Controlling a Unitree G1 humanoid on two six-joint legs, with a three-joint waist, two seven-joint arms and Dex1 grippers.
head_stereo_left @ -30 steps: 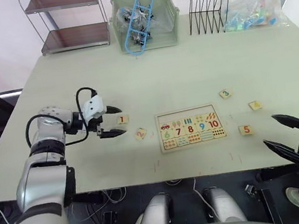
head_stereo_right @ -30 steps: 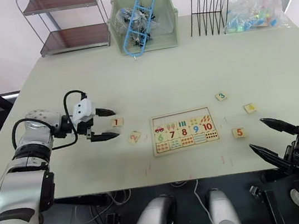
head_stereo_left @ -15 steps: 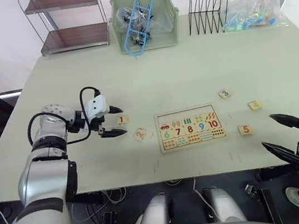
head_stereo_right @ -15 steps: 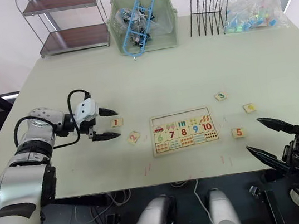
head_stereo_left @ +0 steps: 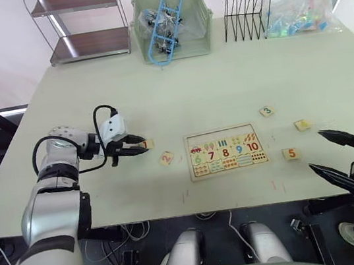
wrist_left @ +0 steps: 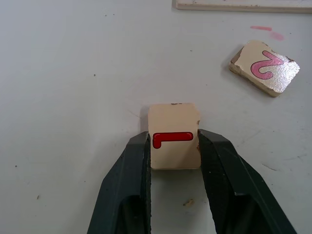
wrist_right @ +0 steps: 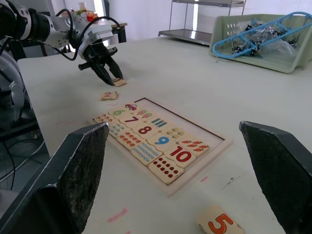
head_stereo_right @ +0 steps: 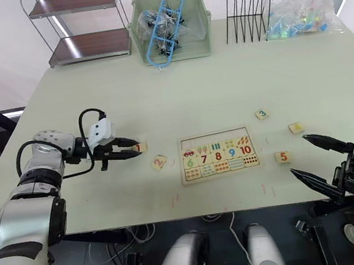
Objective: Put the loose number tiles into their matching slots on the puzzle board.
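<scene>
While the left gripper (wrist_left: pixel 173 146) pinches tile 1 (wrist_left: pixel 174 135) flat on the worktop (head_stereo_left: pixel 223 85), the board (head_stereo_left: pixel 226 151) lies off to its right, nearer this arm; right gripper (head_stereo_left: pixel 340 155) hangs open, empty.

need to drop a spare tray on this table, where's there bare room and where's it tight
Free: the wide stretch between the puzzle board and the green basket, and the table's left part in front of the shelf rack. Tight: around the board, with tile 1 in the left gripper, tile 2, tiles 3 and 5.
</scene>
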